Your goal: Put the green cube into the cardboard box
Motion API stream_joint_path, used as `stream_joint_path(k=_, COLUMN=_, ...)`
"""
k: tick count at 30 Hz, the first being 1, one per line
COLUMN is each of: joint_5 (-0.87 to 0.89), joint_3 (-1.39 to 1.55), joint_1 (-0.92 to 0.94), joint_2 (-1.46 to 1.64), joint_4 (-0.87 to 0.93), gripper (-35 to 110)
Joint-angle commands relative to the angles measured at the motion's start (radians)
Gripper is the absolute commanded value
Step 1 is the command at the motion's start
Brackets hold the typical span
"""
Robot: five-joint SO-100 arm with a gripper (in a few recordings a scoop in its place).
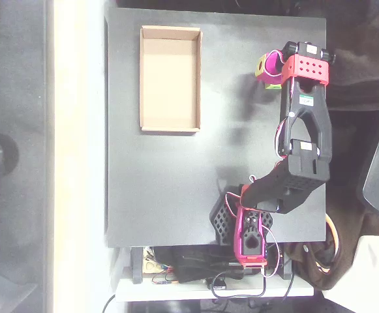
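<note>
The cube [265, 66] was at the part-open gripper [268, 69] near the desk's [163, 189] far right corner; a pinch, then a carry to the box [170, 78], was judged next.

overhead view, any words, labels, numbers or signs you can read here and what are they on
No text can be read in the overhead view.
A small white label with a green mark sits on the arm; its print is too small and blurred to read.
The cardboard box shows plain tan faces, no printing.
The cube at the gripper has a yellow face, no lettering seen.
</note>
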Motion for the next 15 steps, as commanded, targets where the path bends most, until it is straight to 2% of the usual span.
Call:
stream_joint_path(k=1, joint_5=0.009, joint_3=-0.012, joint_1=0.020, joint_2=0.011, joint_4=0.005, gripper=34)
stream_joint_path(k=15, joint_5=0.009, joint_3=-0.014, joint_1=0.021, joint_2=0.025, joint_4=0.011, gripper=13)
